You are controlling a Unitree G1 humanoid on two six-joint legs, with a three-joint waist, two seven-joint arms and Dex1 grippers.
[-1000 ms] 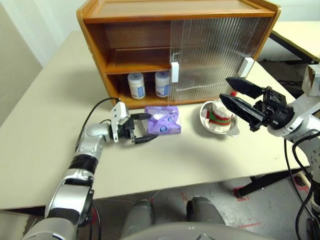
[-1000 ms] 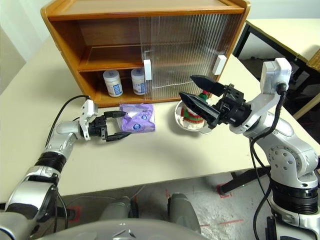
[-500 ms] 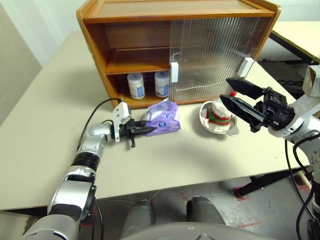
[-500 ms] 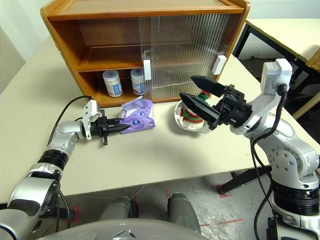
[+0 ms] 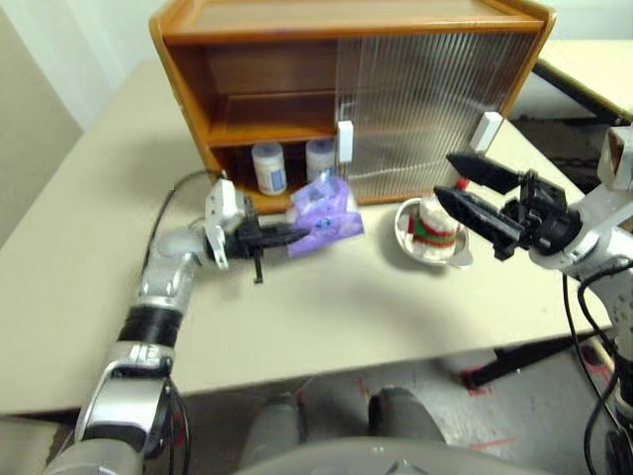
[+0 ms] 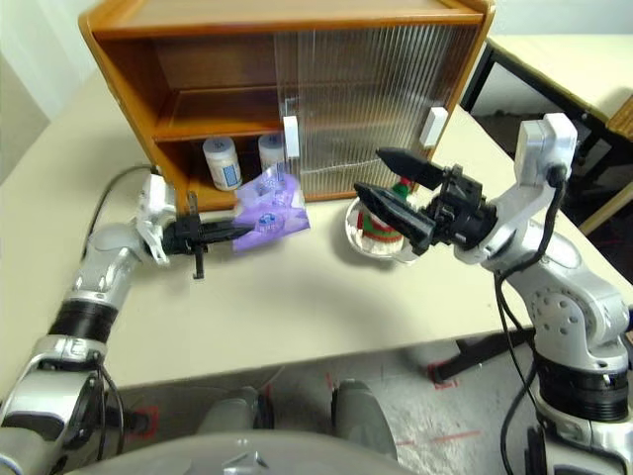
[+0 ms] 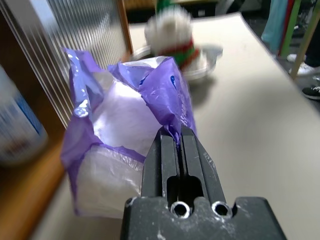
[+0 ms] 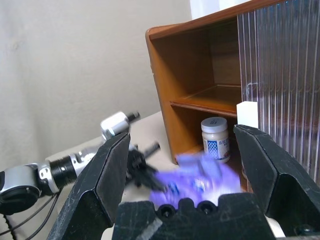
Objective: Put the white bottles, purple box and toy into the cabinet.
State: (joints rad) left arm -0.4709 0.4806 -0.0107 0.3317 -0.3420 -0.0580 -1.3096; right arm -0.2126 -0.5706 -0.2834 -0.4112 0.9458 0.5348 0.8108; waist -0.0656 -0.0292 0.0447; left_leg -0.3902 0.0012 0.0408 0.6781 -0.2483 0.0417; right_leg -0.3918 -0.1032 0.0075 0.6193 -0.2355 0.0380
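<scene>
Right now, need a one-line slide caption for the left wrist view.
Left gripper shut on a corner of the purple box, beside the cabinet, toy in its metal bowl behind.

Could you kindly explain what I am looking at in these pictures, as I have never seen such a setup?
This is a humanoid robot with two arms, each ending in a black two-fingered gripper. Two pictures come from cameras in its head, looking down over a beige table; the other two come from cameras on its wrists. On the table stands an orange-brown wooden cabinet with ribbed sliding doors; two small white jars sit on its bottom shelf. The left gripper is shut on a soft lavender-purple pack, lifted off the table. The right gripper hangs open beside a white plush toy in a shiny metal bowl.
</scene>
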